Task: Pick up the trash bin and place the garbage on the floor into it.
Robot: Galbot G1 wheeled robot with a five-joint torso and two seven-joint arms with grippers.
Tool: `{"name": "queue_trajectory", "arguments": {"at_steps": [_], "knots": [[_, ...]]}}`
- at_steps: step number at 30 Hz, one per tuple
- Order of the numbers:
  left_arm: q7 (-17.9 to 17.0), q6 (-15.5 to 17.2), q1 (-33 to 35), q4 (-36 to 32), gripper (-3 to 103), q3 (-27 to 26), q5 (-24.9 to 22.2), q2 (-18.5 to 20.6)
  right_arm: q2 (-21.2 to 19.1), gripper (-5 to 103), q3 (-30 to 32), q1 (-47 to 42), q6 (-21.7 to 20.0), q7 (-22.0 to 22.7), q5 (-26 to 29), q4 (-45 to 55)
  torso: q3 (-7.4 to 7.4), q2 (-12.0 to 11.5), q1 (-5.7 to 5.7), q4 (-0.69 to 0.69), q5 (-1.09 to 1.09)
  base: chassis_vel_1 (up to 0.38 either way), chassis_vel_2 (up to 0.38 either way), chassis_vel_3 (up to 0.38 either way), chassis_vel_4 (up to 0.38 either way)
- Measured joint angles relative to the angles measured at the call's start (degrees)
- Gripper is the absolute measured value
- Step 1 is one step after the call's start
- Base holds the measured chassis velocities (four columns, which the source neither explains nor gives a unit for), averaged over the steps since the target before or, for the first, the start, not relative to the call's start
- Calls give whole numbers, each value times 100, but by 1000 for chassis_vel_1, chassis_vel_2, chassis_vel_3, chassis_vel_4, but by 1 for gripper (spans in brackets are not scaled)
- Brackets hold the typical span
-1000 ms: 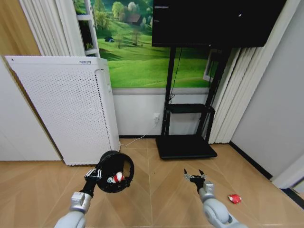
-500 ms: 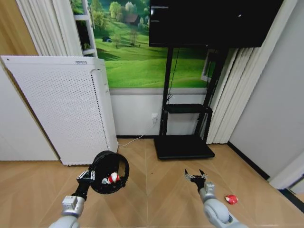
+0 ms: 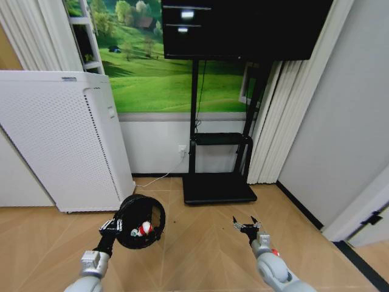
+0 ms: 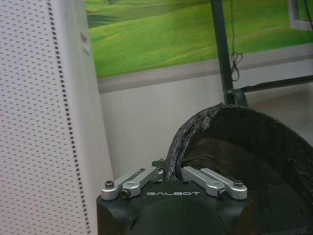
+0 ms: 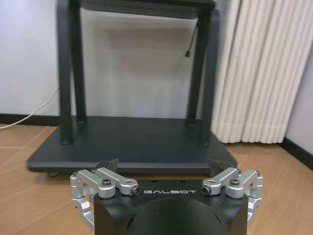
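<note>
Head view: high, facing forward and down toward the far wall; both wrist views sit low behind their hands, facing that wall, sharing the black stand (image 3: 219, 182) (image 5: 132, 142)

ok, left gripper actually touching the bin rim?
Touching. In the left wrist view the left gripper has its fingers shut on the rim of the trash bin, one on each side, no gap.

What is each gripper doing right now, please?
Left gripper: shut on the rim of the trash bin, held off the floor.
Right gripper: open, holding nothing, out in front above the floor.
</note>
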Motion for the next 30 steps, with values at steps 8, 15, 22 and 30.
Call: {"name": "queue_trajectory", "arguments": {"at_steps": [8, 15, 22, 30], "knots": [[1, -12, -27, 51, 5, 41, 43, -29, 24, 100, -83, 58, 282, -98, 6, -137, 0, 0, 0, -6, -2, -358, -345, 368, 365], [1, -19, -42, 111, 5, 112, 96, -60, 31, 100, -200, 232, 183, -8, -168, -338, 0, 0, 1, -4, -1, -175, -209, 186, 133], [-32, -21, -87, 250, 5, 199, 172, -52, 20, 100, -660, 584, -442, 342, -32, -738, 0, 0, 0, 0, -4, 72, 46, -35, -17], [-37, -15, -121, 425, 5, 258, 172, 86, 75, 100, -1018, 445, -1016, 775, 529, -1102, -1, 0, 0, -6, -1, 7, 13, -14, -18]]}}
